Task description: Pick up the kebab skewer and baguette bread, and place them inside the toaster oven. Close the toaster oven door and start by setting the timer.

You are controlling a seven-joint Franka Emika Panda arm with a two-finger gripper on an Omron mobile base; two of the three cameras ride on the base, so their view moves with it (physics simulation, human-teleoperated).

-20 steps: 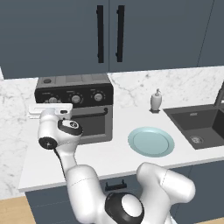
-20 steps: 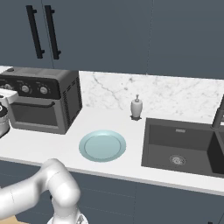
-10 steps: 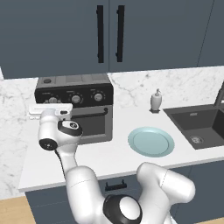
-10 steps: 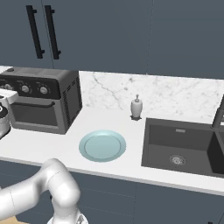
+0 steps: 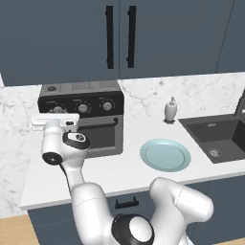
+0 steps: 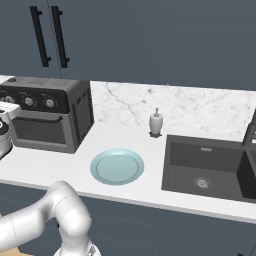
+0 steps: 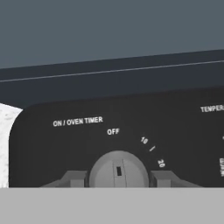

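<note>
The toaster oven (image 5: pixel 83 122) stands on the desk (image 5: pixel 129 167) against the marble wall, and its door (image 5: pixel 98 136) is shut, so the skewer and bread are presumably inside, though the dark glass hides them. In the hand view the timer knob (image 7: pixel 118 170), marked ON / OVEN TIMER, sits with its pointer at OFF, and the gripper (image 7: pixel 118 178) has a dark finger (image 7: pixel 74 178) on each side of it, closed in against the knob rather than spread wide. Over the last second little has shifted: the arm's elbow has sunk slightly, the hand stays almost in place at the left end of the control panel (image 5: pixel 81 106), and the jaws have not changed. That suggests the grasp is settled and the turn has not begun; the step left is to twist the knob clockwise toward the minute marks. The round blue plate (image 5: pixel 165 154) lies bare on the desk, near the sink (image 6: pixel 207 170) and soap bottle (image 6: pixel 156 122).
</note>
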